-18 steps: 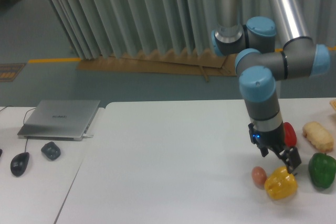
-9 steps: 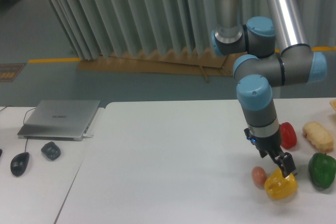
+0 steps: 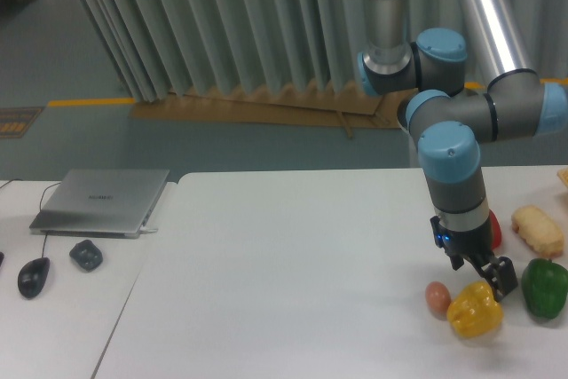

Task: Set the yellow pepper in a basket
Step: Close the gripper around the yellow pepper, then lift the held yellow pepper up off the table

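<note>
We see the gripper [image 3: 497, 279] poised at the top right of the yellow pepper [image 3: 474, 310], which sits near the table's [image 3: 266, 272] front edge toward its right corner; its fingers are spread and not yet pinching the pepper. Our worry is the pepper's glossy, lumpy skin: an off-centre bite could let it squirt sideways into the small brownish egg-like thing [image 3: 437, 298] just beside it on the left, or toward the green pepper [image 3: 544, 286] near the right edge. No basket is visible, so we cannot judge the carry.
</note>
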`<action>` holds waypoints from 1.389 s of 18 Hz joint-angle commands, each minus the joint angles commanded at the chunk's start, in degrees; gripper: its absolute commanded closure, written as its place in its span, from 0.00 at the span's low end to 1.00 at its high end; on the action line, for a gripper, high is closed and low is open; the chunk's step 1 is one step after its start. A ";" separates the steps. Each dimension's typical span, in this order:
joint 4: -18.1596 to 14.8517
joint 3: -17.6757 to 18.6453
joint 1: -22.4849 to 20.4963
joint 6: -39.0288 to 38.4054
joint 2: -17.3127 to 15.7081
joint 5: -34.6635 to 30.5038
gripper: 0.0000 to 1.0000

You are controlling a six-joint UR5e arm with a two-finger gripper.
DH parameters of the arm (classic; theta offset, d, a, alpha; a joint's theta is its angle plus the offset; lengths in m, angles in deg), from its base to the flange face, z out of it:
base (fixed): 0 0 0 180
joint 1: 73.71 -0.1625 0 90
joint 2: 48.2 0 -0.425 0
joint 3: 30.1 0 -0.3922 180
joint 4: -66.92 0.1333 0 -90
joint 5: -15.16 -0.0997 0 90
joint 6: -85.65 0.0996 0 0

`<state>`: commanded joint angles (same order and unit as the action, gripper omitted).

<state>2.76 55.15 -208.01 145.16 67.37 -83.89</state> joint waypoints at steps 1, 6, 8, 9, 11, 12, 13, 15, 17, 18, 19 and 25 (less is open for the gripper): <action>0.00 -0.09 0.00 0.00 0.00 0.00 0.00; 0.00 -0.44 0.00 0.09 0.44 0.00 0.00; 0.00 -0.61 -0.09 0.35 1.23 -0.17 0.00; 0.00 -0.62 -0.09 0.61 1.75 -0.35 0.00; 0.00 -0.61 0.00 0.35 2.11 -0.62 0.00; 0.09 -0.62 0.00 0.35 2.11 -0.53 0.00; 0.09 -0.62 0.00 0.35 2.11 -0.53 0.00; 0.09 -1.05 -0.09 0.53 2.46 -0.53 0.00; 0.09 -1.05 -0.09 0.53 2.72 -0.53 0.00; 0.09 -1.05 -0.09 0.53 2.90 -0.61 0.00; 0.09 -1.05 -0.09 0.35 3.08 -0.62 0.00; 0.00 -0.88 0.00 0.26 3.69 -1.32 0.00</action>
<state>2.76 54.27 -208.01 145.42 71.06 -85.21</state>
